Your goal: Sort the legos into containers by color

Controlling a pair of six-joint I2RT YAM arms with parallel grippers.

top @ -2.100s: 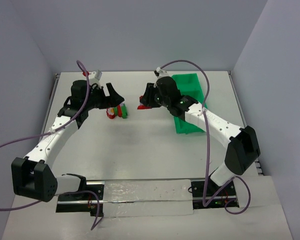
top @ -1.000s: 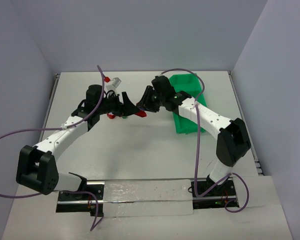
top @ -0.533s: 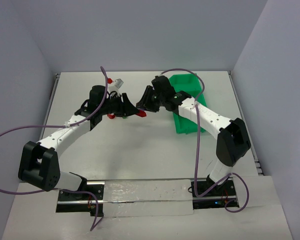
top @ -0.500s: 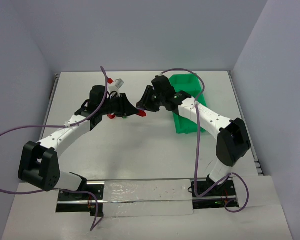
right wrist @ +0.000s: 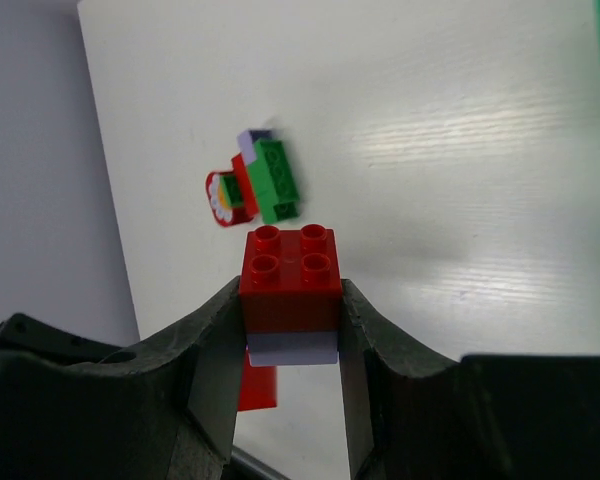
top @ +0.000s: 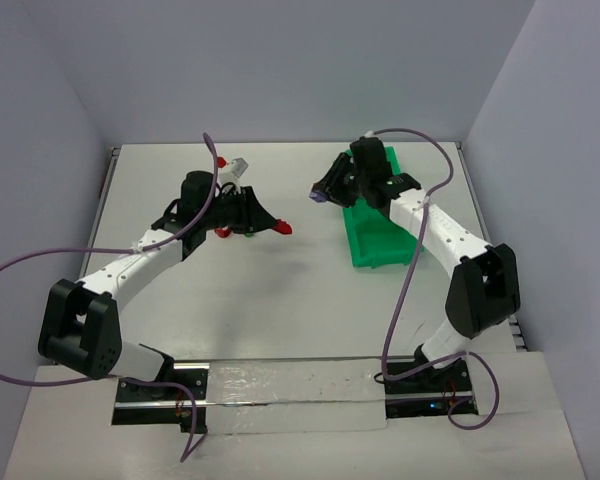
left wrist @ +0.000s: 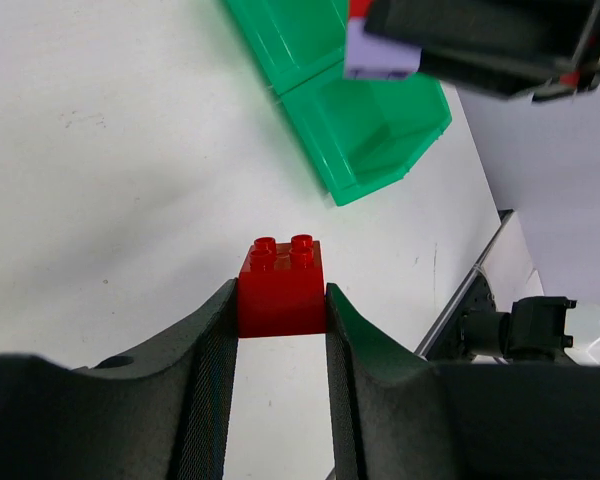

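My left gripper [top: 276, 226] [left wrist: 280, 300] is shut on a single red lego brick [top: 283, 228] [left wrist: 282, 288], held well above the table at its middle. My right gripper [top: 325, 193] [right wrist: 291, 300] is shut on a red brick stacked on a pale purple one [right wrist: 291, 295] [top: 320, 196]. It hangs beside the left wall of the green compartment tray [top: 372, 246] [left wrist: 365, 115]. A small pile of green, red and purple legos [right wrist: 255, 185] [top: 223, 232] lies on the table, partly hidden under the left gripper in the top view.
The tray stands at the right of the table, running back towards the far wall, with the right arm [top: 435, 225] lying across it. Purple cables loop above both arms. Walls close in the table at the back and the sides.
The left gripper has shut on the red brick where the two grippers met. The right gripper has pulled away right and back towards the tray with its red and purple stack.
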